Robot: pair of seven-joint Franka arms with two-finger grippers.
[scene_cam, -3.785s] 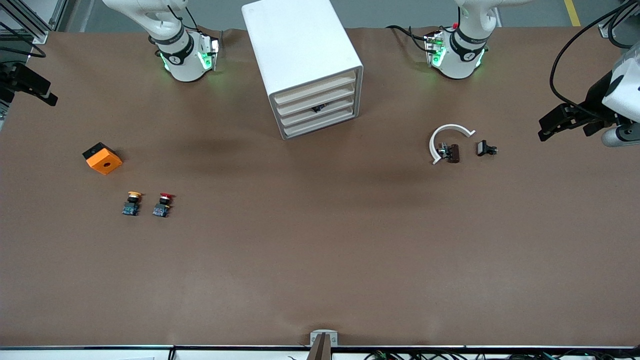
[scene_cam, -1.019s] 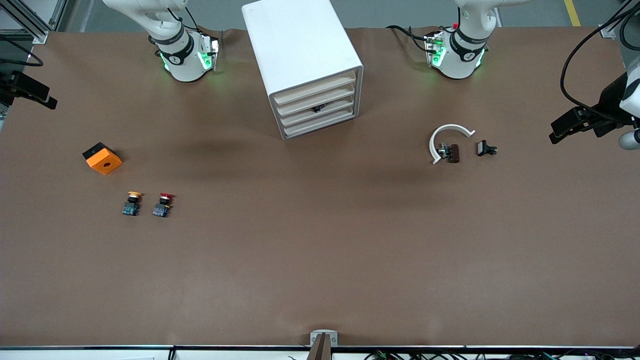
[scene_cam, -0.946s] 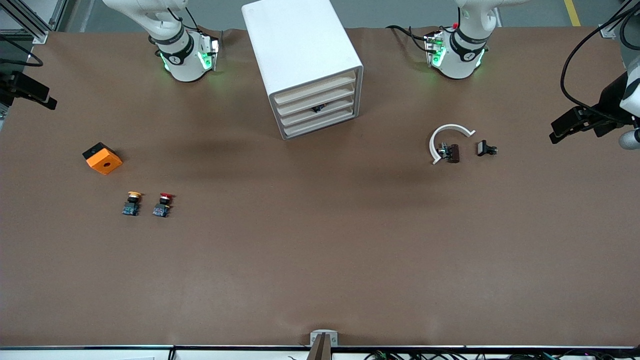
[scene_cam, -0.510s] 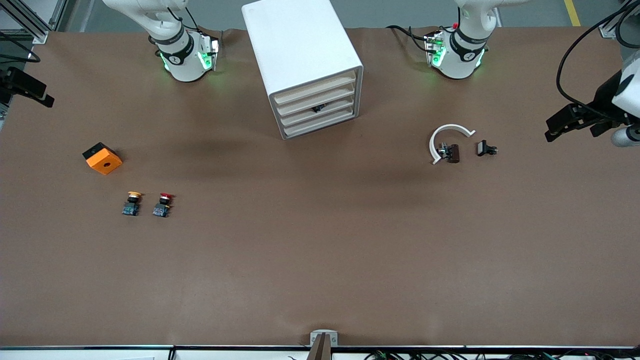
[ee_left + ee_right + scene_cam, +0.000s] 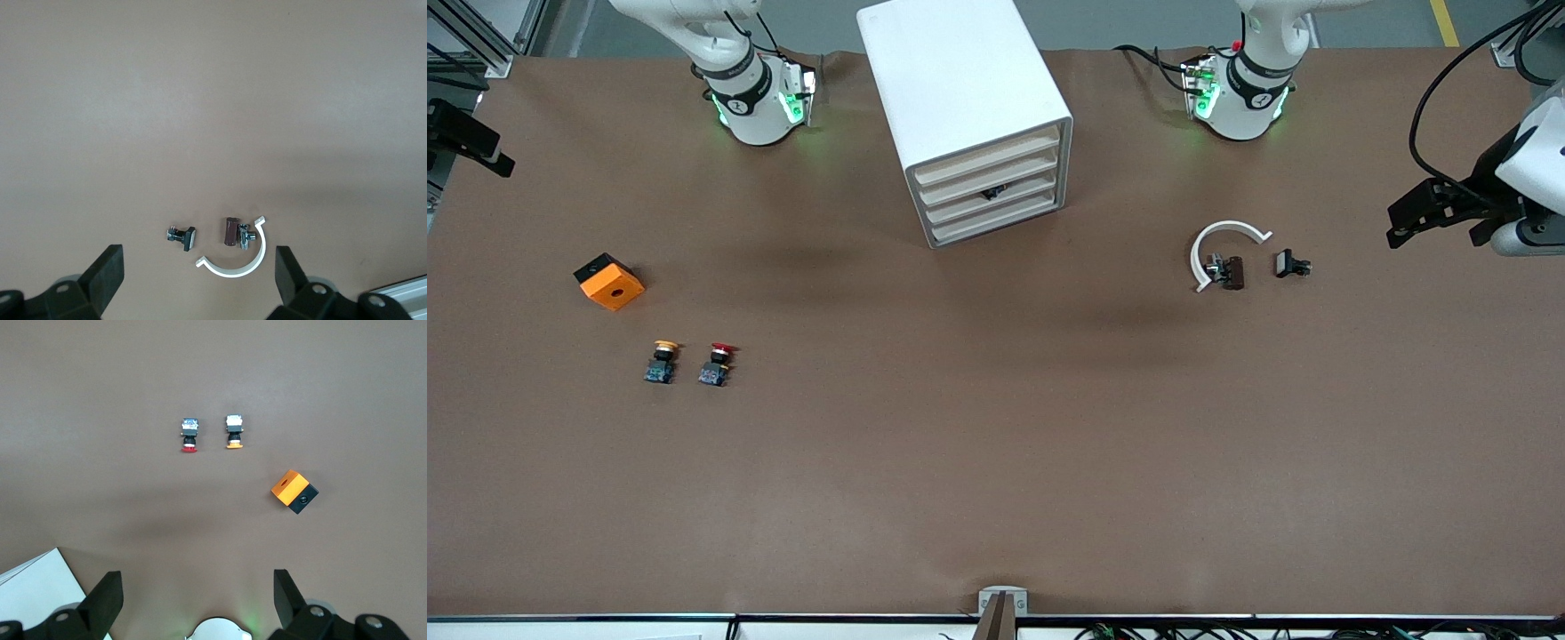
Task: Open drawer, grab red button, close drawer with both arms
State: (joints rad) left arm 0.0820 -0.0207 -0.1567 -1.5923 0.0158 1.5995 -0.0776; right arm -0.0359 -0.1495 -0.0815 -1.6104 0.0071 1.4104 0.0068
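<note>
The white drawer cabinet (image 5: 969, 98) stands between the two arm bases, and its stacked drawers (image 5: 989, 191) all look shut. The red-capped button (image 5: 718, 363) lies on the table toward the right arm's end, nearer the front camera than the cabinet; the right wrist view shows the button (image 5: 189, 435) too. My right gripper (image 5: 489, 151) hangs open and empty over that end's table edge, its fingertips (image 5: 107, 597) wide apart. My left gripper (image 5: 1400, 222) hangs open and empty over the left arm's end, fingers (image 5: 110, 270) spread.
A yellow-capped button (image 5: 662, 361) lies beside the red one, and an orange cube (image 5: 609, 282) with a hole sits farther from the front camera. Toward the left arm's end lie a white curved clip (image 5: 1227, 233), a brown piece (image 5: 1233, 272) and a small black part (image 5: 1289, 263).
The left gripper is about where it was over the table. The right gripper has drifted outward along its table edge, toward the bases. Nothing on the table has moved.
</note>
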